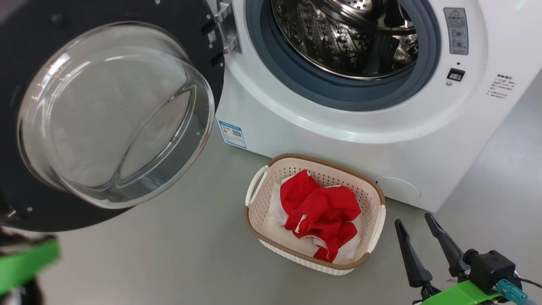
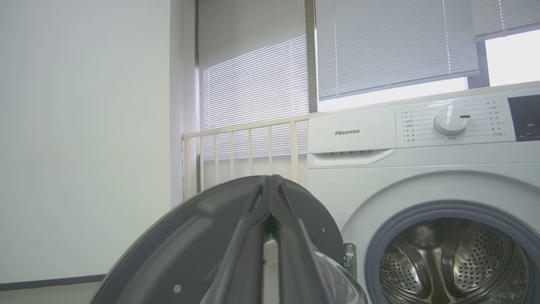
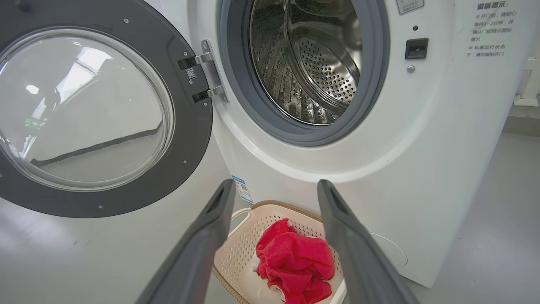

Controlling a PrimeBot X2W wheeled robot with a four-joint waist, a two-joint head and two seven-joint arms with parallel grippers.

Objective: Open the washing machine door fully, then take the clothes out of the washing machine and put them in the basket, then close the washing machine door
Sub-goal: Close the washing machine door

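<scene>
Since the clothes (image 1: 317,212) lie in the basket (image 1: 322,163) just beyond our wide-open, empty right gripper (image 1: 413,219), closing comes next. With our left gripper (image 2: 270,179) pinched together on nothing, the washing machine door (image 2: 168,253) sits just beyond its tips. We should push steadily rightward toward the washing machine (image 2: 422,169).

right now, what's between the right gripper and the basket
Just bare grey floor between the right gripper and the basket, seen in the head view.

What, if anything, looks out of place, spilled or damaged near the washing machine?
Nothing stands out. The clothes lie bunched inside the upright basket, none on the floor; the washing machine door hangs wide open and the drum looks empty.
</scene>
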